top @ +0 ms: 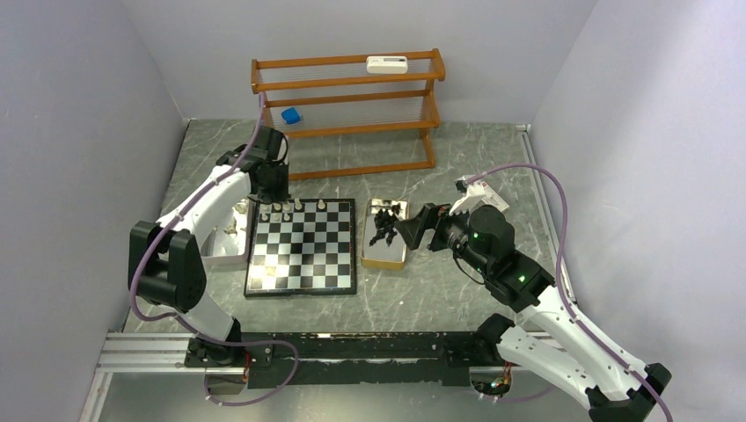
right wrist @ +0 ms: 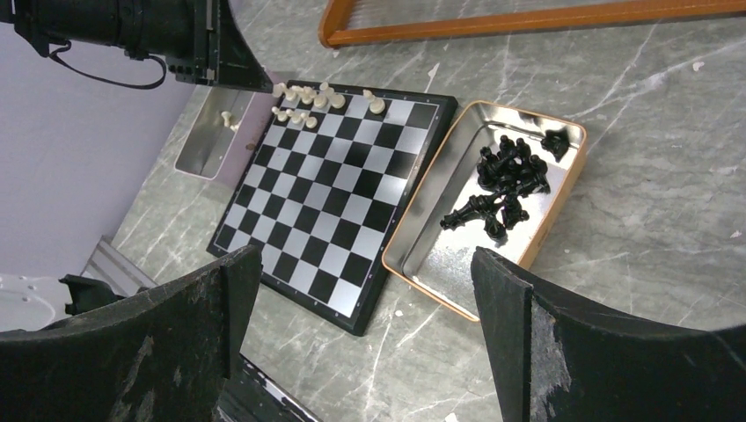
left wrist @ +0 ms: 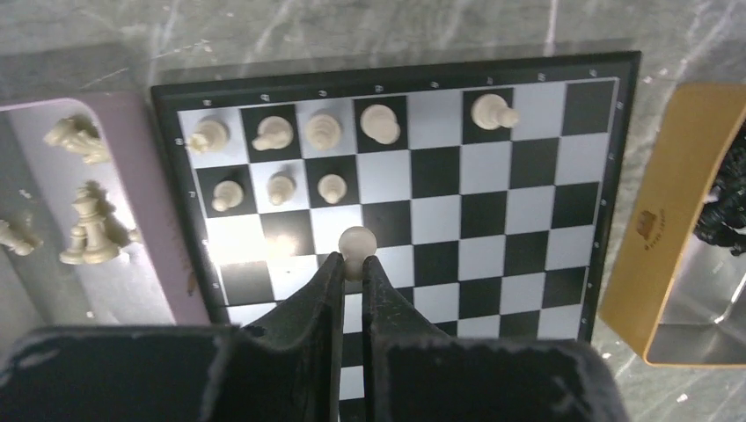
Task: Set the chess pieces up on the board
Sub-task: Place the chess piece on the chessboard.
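Note:
The board (top: 303, 251) lies left of centre. Along its far edge stand several cream chess pieces (left wrist: 380, 123), with three cream pawns (left wrist: 281, 187) in the row before them. My left gripper (left wrist: 354, 262) hangs over the board's far left part (top: 271, 195) and is shut on a cream pawn (left wrist: 357, 240), whose round head sticks out past the fingertips. The black chess pieces (right wrist: 506, 180) lie heaped in an orange-rimmed tin (right wrist: 422, 272) right of the board. My right gripper (right wrist: 365, 264) hovers open by that tin (top: 413, 227), nothing between its fingers.
A metal tray (left wrist: 154, 220) left of the board holds more cream pieces (left wrist: 88, 220). A wooden rack (top: 352, 105) stands at the back, with a blue cube (top: 290, 115) and a white device (top: 387, 63) on it. Grey walls close both sides.

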Tool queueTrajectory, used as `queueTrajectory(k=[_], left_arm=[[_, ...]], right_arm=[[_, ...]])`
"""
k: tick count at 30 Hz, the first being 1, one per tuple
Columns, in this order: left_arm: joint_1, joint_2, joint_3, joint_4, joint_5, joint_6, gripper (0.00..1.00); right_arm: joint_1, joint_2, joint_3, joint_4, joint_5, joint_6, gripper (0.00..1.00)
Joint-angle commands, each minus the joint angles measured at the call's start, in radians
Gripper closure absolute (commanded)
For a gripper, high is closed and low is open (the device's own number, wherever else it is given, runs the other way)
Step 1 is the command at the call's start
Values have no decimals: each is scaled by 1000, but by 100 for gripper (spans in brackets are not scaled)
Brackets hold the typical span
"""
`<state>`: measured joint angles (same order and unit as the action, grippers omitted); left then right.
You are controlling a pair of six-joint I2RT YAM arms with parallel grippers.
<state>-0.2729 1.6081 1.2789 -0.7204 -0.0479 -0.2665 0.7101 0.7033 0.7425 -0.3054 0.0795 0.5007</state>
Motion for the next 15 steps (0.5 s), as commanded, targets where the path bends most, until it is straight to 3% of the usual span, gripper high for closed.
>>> queueTrajectory(k=[1,15], left_arm=[[-46,14,36,-9,-12,-26,88],[-127,118,34,29,-77,-33,87]], right_arm=[[4,-6,18,-3,11,6,6],[4,-4,14,2,19,6,6]])
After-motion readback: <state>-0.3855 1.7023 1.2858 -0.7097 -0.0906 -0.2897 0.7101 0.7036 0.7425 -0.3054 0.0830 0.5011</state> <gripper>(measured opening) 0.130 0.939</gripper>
